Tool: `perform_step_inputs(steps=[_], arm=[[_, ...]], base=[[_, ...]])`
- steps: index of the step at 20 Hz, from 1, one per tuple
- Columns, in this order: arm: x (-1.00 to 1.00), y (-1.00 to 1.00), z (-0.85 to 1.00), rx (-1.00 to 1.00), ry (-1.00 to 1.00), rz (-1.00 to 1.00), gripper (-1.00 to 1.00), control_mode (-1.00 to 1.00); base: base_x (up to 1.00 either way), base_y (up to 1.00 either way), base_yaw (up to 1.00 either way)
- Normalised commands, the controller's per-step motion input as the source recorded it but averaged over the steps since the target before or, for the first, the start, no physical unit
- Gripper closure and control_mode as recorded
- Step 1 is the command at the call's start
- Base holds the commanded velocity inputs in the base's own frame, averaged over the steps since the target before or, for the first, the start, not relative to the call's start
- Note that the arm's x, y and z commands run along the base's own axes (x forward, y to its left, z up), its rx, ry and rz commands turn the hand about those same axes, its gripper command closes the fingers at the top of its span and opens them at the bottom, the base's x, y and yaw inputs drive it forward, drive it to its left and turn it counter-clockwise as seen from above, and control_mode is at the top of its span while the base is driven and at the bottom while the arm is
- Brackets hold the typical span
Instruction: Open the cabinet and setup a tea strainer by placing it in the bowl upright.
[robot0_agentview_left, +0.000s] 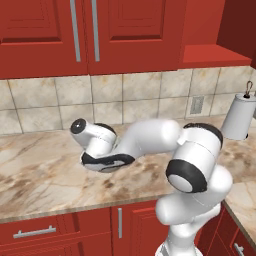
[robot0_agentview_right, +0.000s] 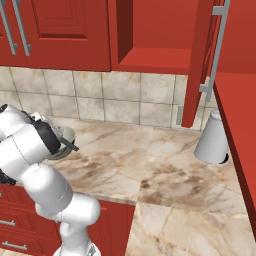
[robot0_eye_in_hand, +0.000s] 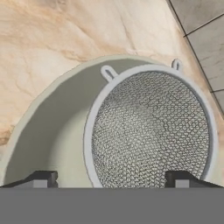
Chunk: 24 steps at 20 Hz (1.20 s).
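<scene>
Tea strainer (robot0_eye_in_hand: 151, 131): seated inside the bowl (robot0_eye_in_hand: 52, 131), mesh cup facing up, rim level with the bowl rim; small hooks resting near the far edge. Reads as upright placement, judged complete or nearly so.
Bowl location: on the marble surface (robot0_agentview_right: 150, 165), near the tiled backsplash (robot0_agentview_right: 125, 97), partly hidden behind the arm in the right base view.
Cabinet (robot0_agentview_right: 197, 60): door swung open, silver bar handle facing outward, interior shelf exposed; left open as the source of the strainer, by judgement.
End effector (robot0_eye_in_hand: 113, 179): fingertips spread wide, one each side of the mesh, gripping nothing.
Arm pose: folded low over the surface, wrist pointed downward directly above the bowl.
Bystander item: white inverted cup-like object (robot0_agentview_right: 212, 137) at the right corner.
</scene>
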Motion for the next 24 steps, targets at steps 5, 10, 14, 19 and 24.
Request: perform_step_inputs(steps=[5, 10, 14, 19, 24], arm=[[-0.36, 0.00, 0.39, 0.00, 0.00, -0.01, -1.00, -1.00], [-0.40, -0.03, 0.46, 0.00, 0.00, -0.01, -1.00, -1.00], [-0.43, -0.31, 0.40, 0.05, 0.00, -0.11, -1.00, -1.00], [-0.43, -0.71, 0.36, 0.10, 0.00, -0.21, -1.00, -1.00], [-0.64, -0.95, 0.22, 0.11, -0.06, -0.27, -1.00, -1.00]], base=[[0.00, 0.00, 0.00], [0.00, 0.00, 0.00], [0.00, 0.00, 0.00], [0.00, 0.00, 0.00], [0.00, 0.00, 0.00]])
